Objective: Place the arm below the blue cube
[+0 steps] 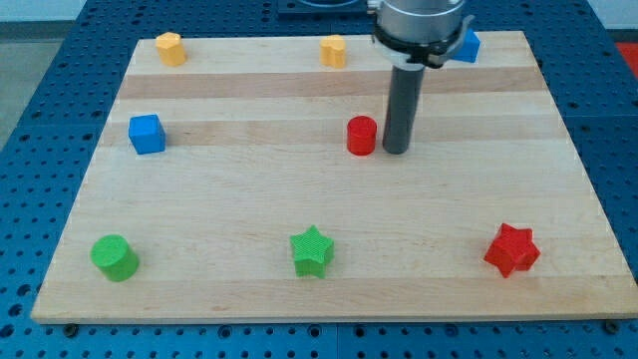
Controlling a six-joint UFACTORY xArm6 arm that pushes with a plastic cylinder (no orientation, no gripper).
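Our rod carries nothing; it is a bare dark stick, and my tip (396, 152) rests on the wooden board (299, 289) just to the view's right of the red cylinder (362, 136), close, but with a small gap between them.

The blue cube (147, 134) sits well apart from us, near the board's left edge in the view, at about the same height in the view as the tip. The spot we want lies just under it toward the view's bottom, and the green cylinder (115, 257) stands farther down that same side.

We judge the main risk to be the red cylinder: it stands straight between us and the cube, so a direct slide to the view's left would shove it along. Dropping toward the view's bottom first should avoid that. Coming in too high at the end would knock the cube itself; overshooting downward could nudge the green cylinder.

A second blue block (467, 45) at the view's top is half hidden by the arm and could be mistaken for the target.
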